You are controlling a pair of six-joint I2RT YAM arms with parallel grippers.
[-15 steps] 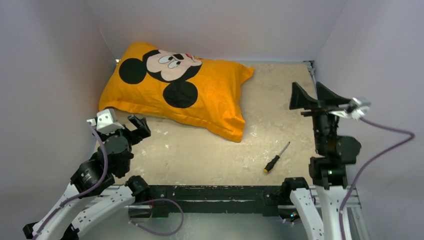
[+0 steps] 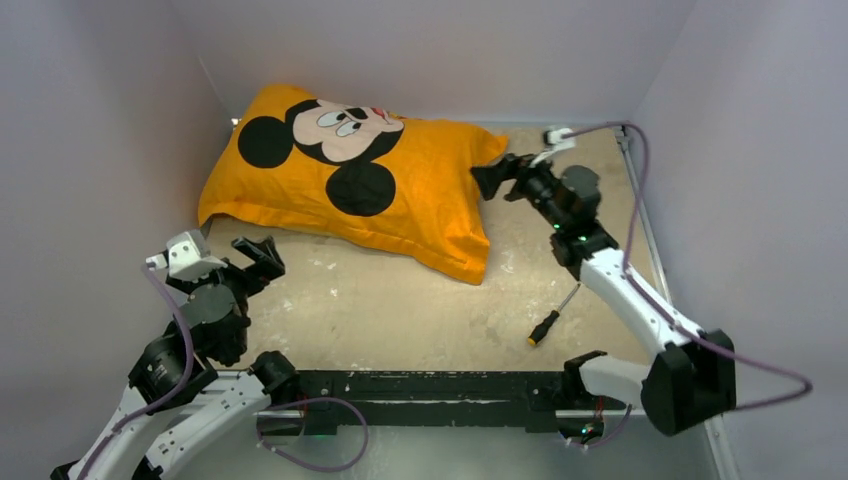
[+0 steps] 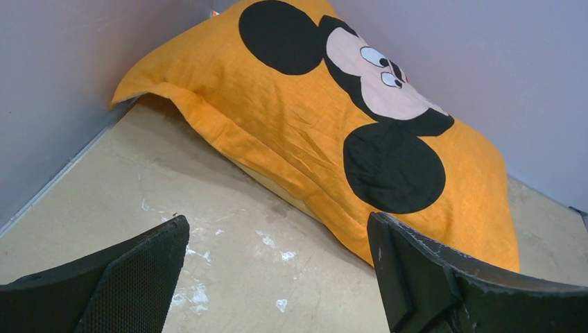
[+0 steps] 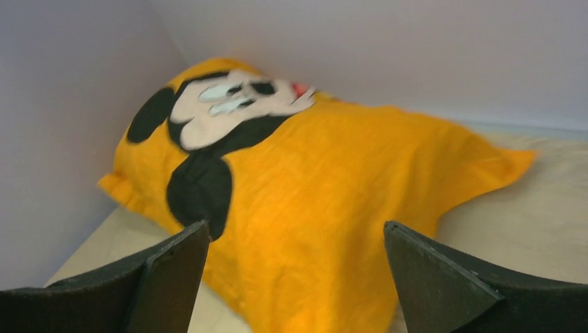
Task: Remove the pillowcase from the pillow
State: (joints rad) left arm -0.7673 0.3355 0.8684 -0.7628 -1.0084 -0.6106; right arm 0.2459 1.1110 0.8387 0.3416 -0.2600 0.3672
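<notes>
Since the earlier frame the right arm has swung down from its upright pose at the right edge and reached across the tabletop (image 2: 400, 310). The right gripper (image 2: 487, 180) now sits at the right-hand end of the pillowcase (image 2: 420, 190), jaws spread wide and holding nothing; whether a finger touches the cloth cannot be told. The left gripper (image 2: 262, 255) has shifted slightly left. It is also wide open and empty, hovering near the pillowcase's near-left edge and pointing at it. The orange pillowcase lies in the far-left corner against the walls, mouse face up. It is plump with the pillow, which is hidden inside. A screwdriver (image 2: 553, 318) with a black and yellow handle lies on the tabletop beside the right arm, well apart from the pillowcase.
</notes>
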